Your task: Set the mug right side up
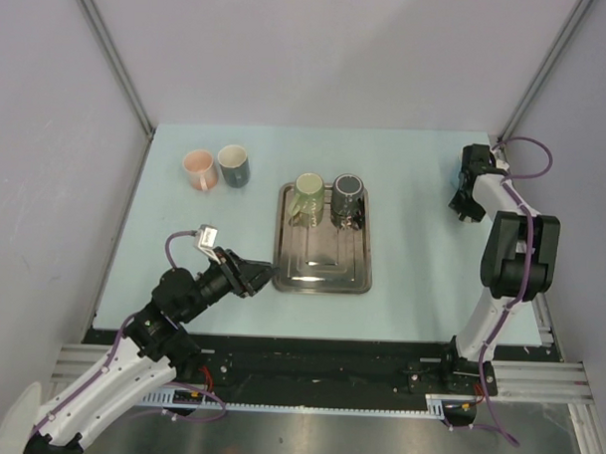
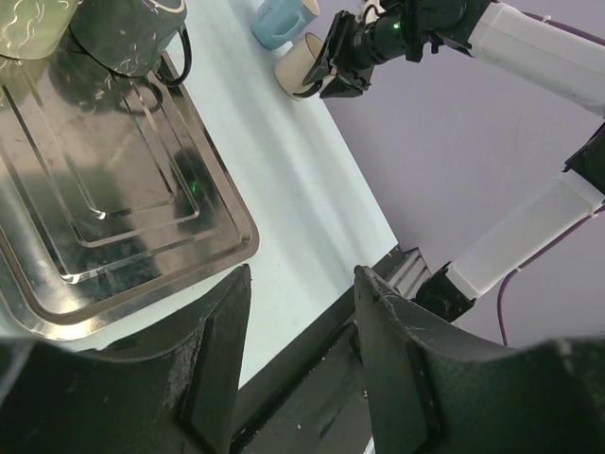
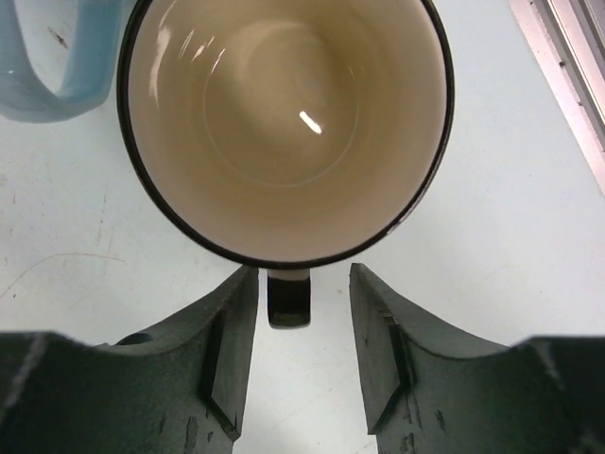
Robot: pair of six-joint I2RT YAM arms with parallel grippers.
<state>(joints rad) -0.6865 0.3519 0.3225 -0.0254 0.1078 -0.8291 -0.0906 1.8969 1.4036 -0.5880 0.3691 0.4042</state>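
Over at the far right corner of the bench (image 3: pixel 492 236), the cream-lined mug (image 3: pixel 284 123) stood on its base with its mouth open to the ceiling, just beside a pale blue mug (image 3: pixel 57 66). The right hand (image 3: pixel 302 284) hung low behind it, released. Its two fingers (image 3: pixel 232 359) were parted on either side of the mug's handle (image 3: pixel 288 301), with a sliver of daylight showing on each side. As far as I could judge, nothing was gripped.

The left hand (image 2: pixel 302 284) waited near the front corner of the metal tray (image 2: pixel 236 246), also slack and holding nothing. Two more mugs, a green one (image 1: pixel 308 195) and a dark one (image 1: pixel 347 194), sat at the tray's far end. From where I stood I could not tell which way up they were.

To my eye the turning itself looked finished, and the step in hand was the letting-go. The next move called for the right hand to draw straight back along the line of the handle, keeping its fingers spread so that neither caught the handle and dragged or tipped the mug. It also needed to stay clear of the blue mug alongside.
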